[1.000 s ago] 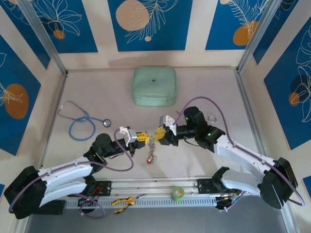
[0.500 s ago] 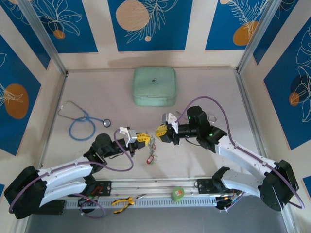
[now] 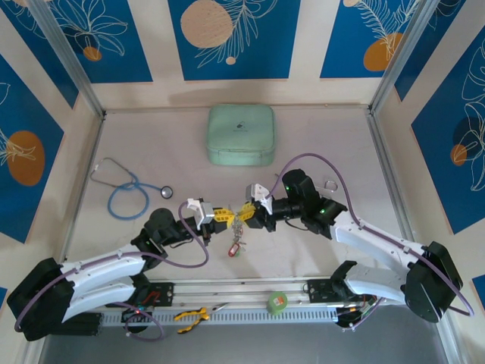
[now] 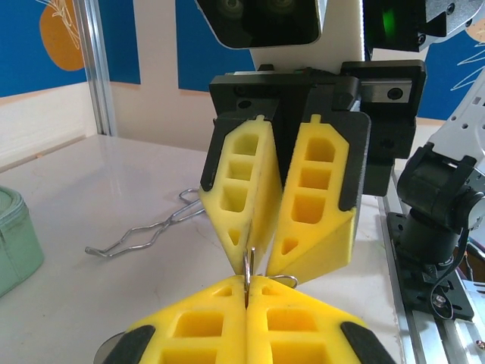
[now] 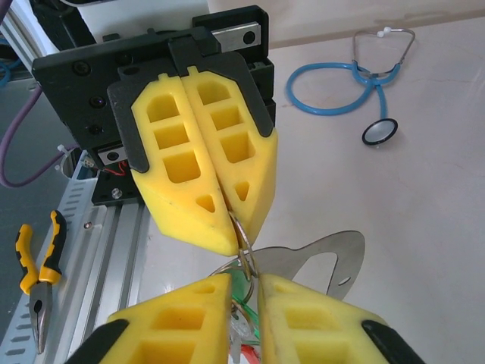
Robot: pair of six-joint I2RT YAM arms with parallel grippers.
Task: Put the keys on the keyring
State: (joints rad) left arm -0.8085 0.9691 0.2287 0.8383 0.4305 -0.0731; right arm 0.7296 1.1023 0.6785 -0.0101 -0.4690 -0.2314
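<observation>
My left gripper is shut on the thin metal keyring, holding it edge-up above the table. The right gripper faces it tip to tip. Its yellow fingers stand a narrow gap apart, with the keyring inside that gap. In the left wrist view the ring's edge lies against one right fingertip. The keys hang below the two grippers, a red tag lowest. A green tag shows between my right fingers. A flat silver plate with a cut-out hangs beside the ring.
A mint-green case sits at the back centre. A blue stethoscope lies at the left. A bent wire clip lies right of the right wrist. Yellow-handled pliers and a green tape roll rest on the front rail.
The right gripper has moved left up to the left gripper's tips, and its jaws have narrowed around the ring. The left gripper has held still, shut.
</observation>
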